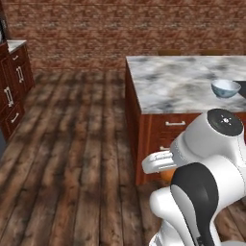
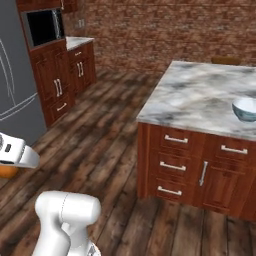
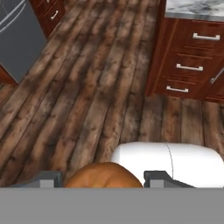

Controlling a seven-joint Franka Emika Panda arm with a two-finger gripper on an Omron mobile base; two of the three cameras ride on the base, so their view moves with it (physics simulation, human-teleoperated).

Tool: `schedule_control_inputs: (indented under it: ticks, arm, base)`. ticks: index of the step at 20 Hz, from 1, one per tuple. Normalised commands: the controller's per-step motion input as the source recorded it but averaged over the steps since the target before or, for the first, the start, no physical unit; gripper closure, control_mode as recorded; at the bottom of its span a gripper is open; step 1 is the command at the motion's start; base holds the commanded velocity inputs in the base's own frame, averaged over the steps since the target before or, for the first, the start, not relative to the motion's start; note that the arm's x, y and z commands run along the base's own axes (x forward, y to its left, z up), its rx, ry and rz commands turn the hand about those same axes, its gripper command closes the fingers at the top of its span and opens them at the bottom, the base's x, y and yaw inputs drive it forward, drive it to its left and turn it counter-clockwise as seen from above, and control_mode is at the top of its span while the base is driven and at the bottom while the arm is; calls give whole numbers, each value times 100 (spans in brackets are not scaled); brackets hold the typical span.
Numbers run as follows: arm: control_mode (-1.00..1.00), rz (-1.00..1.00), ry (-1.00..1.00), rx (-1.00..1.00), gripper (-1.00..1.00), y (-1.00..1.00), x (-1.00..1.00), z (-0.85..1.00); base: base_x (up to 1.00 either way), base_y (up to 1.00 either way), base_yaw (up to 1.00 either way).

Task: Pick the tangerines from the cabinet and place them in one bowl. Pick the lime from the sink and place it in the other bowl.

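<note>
Hand [image 3: 103,177] closed on a tangerine [image 3: 104,175], the orange fruit seated between the two finger tips so that it rides securely while the base travels. The arm is folded low and close to the robot's body, probably to keep the load steady in transit; the fruit also shows as an orange patch under the wrist in both base views. Ahead stands the island, its marbled surface [image 2: 200,100] bearing the pale blue-white bowl [image 2: 246,109] nearer the front edge, the likely destination. The bowl is well apart from the hand.
</note>
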Motion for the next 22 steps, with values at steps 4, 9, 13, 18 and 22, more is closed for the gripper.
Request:
schedule_control_inputs:
  ticks: [4, 9, 13, 18, 22]
  arm:
    - [100, 0, 0, 0, 100, 0, 0, 0]
    - [100, 0, 0, 0, 100, 0, 0, 0]
    - [100, 0, 0, 0, 100, 0, 0, 0]
    - [100, 0, 0, 0, 100, 0, 0, 0]
    - [100, 0, 0, 0, 100, 0, 0, 0]
  base:
    - [0, -10, -22]
    - [0, -12, -30]
    - [0, -12, -34]
    - [0, -7, -30]
    - [0, -10, -34]
